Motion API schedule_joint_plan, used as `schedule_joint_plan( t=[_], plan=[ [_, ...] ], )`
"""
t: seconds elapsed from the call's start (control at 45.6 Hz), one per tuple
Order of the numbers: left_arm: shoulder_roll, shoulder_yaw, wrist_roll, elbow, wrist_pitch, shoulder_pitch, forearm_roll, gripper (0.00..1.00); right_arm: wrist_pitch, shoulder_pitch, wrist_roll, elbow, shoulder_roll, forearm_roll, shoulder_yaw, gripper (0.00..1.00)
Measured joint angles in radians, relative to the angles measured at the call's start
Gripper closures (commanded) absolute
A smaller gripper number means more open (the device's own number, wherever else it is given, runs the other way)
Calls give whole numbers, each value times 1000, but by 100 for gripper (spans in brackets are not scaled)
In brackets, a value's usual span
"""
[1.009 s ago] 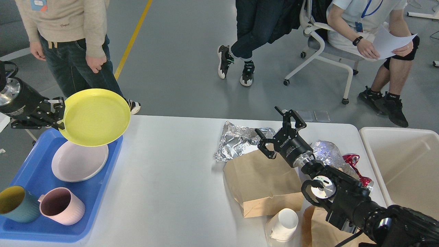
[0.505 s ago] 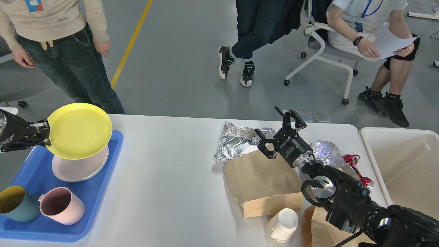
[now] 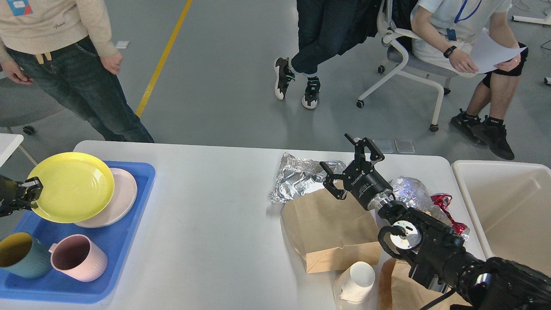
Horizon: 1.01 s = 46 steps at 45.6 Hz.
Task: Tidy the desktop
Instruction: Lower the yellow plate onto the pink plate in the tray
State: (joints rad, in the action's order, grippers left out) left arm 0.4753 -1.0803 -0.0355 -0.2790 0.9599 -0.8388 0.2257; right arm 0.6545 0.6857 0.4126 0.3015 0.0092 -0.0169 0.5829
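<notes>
the counter (image 3: 215, 224), white with rounded corners, fills the lower two thirds of the frame.

at the left edge the left gripper (image 3: 29, 190) pinches the near rim of a yellow plate (image 3: 71, 187), its jaws closed on it. the plate lies partly over a pale plate (image 3: 116, 197) in a blue tray (image 3: 129, 241) at the lower left. a teal mug (image 3: 19, 255) and a pink mug (image 3: 77, 257) stand side by side in the tray's lower part.

right of centre the right gripper (image 3: 346, 165) hangs above the counter with its jaws spread wide, holding nothing. its tips sit over the place where a crumpled foil sheet (image 3: 297, 176) meets a brown paper bag (image 3: 327, 228). the foil lies just above the bag in the frame and touches it. a second foil wad (image 3: 411, 191) and a red wrapper (image 3: 445, 202) lie to the right, partly hidden by the arm. a white paper cup (image 3: 356, 280) stands at the lower edge, just below the bag, beside another piece of brown paper (image 3: 398, 288).

a beige bin (image 3: 508, 202) stands at the right edge, beside the counter.
</notes>
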Motion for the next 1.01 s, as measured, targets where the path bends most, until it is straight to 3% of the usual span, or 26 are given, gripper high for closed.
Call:
schedule_joint_plan(
  t=[0.088, 0.176, 0.68, 1.009],
  plan=[
    [-22, 18, -70, -4, 0, 6, 0, 100, 0, 0, 0, 0, 0, 0, 0, 0],
    [-36, 23, -99, -5, 0, 7, 0, 100, 0, 0, 0, 0, 0, 0, 0, 0],
    [-69, 29, -106, -8, -2, -43, -1, 100, -1, 0, 0, -1, 0, 0, 0, 0],
    [-126, 28, -91, -6, -214, -51, -2, 100, 0, 0, 0, -1, 0, 0, 0, 0]
  ],
)
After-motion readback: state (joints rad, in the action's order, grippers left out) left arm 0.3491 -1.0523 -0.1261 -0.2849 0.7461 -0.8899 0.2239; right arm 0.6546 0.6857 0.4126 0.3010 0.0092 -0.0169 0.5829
